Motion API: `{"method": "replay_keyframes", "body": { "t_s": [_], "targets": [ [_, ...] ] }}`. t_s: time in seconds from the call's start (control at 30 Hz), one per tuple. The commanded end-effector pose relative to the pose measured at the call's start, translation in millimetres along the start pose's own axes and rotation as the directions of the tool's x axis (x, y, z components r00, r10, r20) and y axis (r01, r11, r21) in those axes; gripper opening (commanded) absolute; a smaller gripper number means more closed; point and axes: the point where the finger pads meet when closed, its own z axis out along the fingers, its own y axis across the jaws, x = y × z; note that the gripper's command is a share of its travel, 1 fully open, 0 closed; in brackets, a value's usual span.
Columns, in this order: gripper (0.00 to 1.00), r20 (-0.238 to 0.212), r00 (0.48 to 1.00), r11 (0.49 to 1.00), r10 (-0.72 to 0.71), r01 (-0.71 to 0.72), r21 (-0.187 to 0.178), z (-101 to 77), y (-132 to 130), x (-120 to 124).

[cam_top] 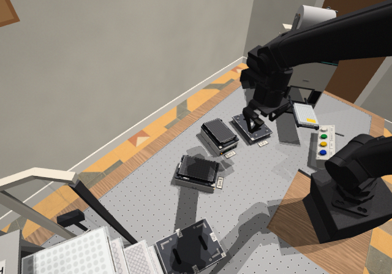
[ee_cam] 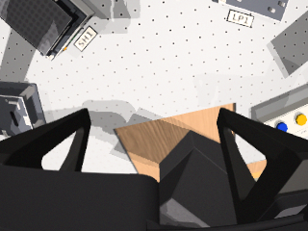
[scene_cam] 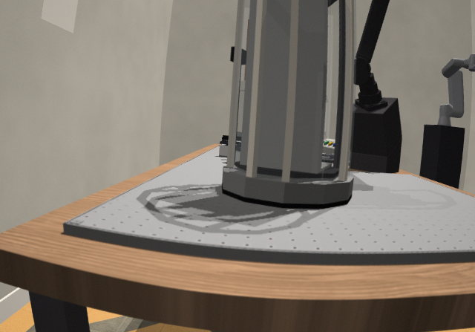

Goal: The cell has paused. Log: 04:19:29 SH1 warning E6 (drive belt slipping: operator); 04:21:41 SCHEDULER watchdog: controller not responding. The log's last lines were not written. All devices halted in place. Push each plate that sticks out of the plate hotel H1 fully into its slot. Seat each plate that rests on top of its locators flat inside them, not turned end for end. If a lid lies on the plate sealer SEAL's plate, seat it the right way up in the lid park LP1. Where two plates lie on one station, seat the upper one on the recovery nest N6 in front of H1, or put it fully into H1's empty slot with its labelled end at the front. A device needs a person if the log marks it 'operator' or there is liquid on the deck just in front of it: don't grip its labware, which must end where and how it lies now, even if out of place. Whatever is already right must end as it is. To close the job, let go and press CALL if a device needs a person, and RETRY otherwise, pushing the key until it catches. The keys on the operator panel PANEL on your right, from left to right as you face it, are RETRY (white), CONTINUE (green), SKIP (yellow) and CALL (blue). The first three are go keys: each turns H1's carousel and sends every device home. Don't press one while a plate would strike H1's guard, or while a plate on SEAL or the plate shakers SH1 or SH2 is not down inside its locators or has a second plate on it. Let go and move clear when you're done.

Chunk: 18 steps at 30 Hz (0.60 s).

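The single black arm [cam_top: 332, 40] reaches out from its base block [cam_top: 320, 201] at the right of the top view, its long upper link stretching leftward and high. At the end the wrist [cam_top: 269, 84] bends sharply down, so the gripper [cam_top: 252, 119] points at the surface below. Its two fingers stand spread as wide as they go (the wrist view shows a broad gap between them), and nothing is held between them.

keys: four [cam_top: 323, 144] (white, green, yellow, blue) | shakers: two [cam_top: 195, 173]
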Motion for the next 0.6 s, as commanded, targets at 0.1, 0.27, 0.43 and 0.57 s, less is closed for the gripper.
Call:
{"method": "replay_keyframes", "body": {
  "t_s": [0.1,0.27,0.43,0.57],
  "targets": [
    [1.0,0.063,0.998,1.0,0.023,-0.023,0.009,-15.8,-17,-39],
    [1.0,0.063,0.998,1.0,0.023,-0.024,0.011,-15.8,-33,-47],
    [1.0,0.062,0.998,1.0,0.023,-0.024,0.012,-15.8,-42,-51],
    [1.0,0.062,0.998,1.0,0.023,-0.024,0.014,-15.9,-55,-57]
  ]
}}
